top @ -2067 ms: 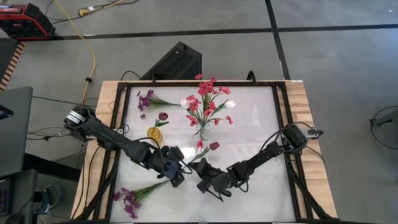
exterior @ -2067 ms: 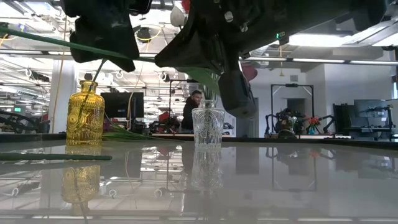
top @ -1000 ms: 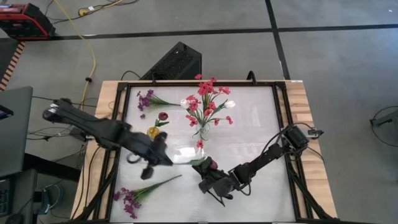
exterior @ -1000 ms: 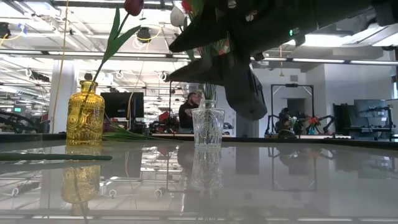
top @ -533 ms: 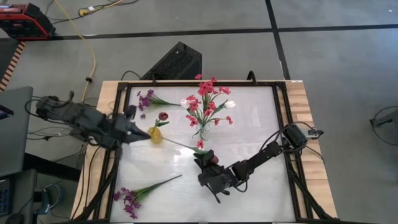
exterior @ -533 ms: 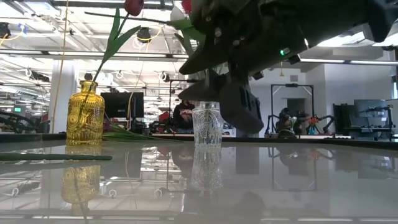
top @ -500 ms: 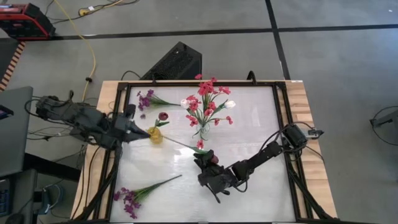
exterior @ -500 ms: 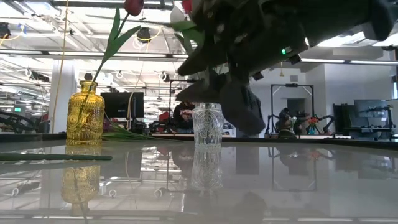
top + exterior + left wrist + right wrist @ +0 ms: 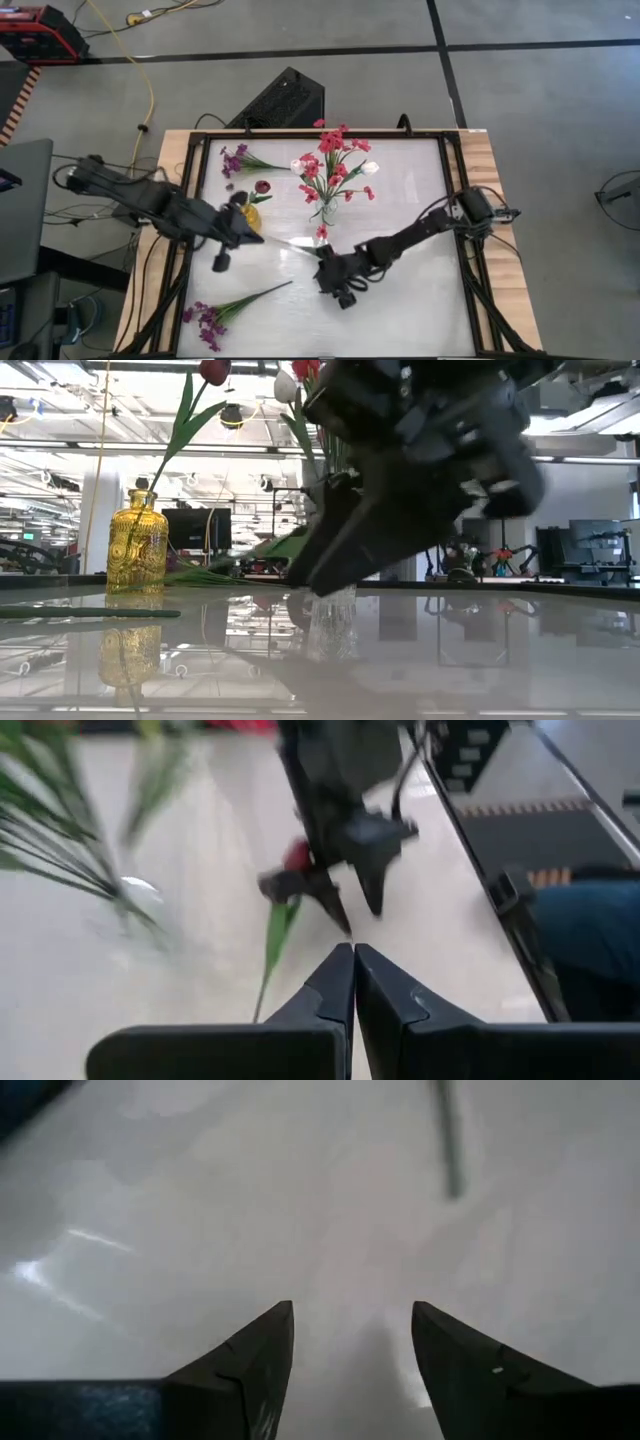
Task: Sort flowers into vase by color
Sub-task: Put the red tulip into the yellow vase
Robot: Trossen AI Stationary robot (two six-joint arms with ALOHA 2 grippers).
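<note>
- Currently my right gripper [image 9: 333,283] sits low over the middle of the glass table [image 9: 420,310], toward the front; its jaws stand wide apart and hold nothing.
- Right wrist view: both of my fingers [image 9: 250,1360] frame bare tabletop, with one thin dark stem [image 9: 447,1140] lying farther off.
- My left gripper [image 9: 222,262] is over the table's left part, just in front of the yellow vase [image 9: 247,213]. Left wrist view shows its fingers [image 9: 335,985] pressed flat together, empty.
- Left wrist view also catches the right arm farther off, with a red bud [image 9: 295,855] and a green leaf [image 9: 275,925] on the glass beside it; too blurred to say whether they touch.
- High view: a red-budded sprig [image 9: 321,232] with a pale stem lies on the glass between my two grippers, just behind the right one.
- The clear vase [image 9: 327,210] stands at table centre, holding red-pink flowers [image 9: 333,160] and white buds [image 9: 370,168].
- The yellow vase holds one dark maroon bud [image 9: 262,186]; in the low view that bud [image 9: 214,370] leans right on a long leafy stem above the amber glass [image 9: 136,545].
- One purple sprig [image 9: 238,158] lies flat on the table near the back left corner.
- A second purple sprig [image 9: 208,318] lies flat near the front left corner, stem pointing toward the centre.
- Low view: my right arm fills the middle of the frame and hides most of the clear vase.
</note>
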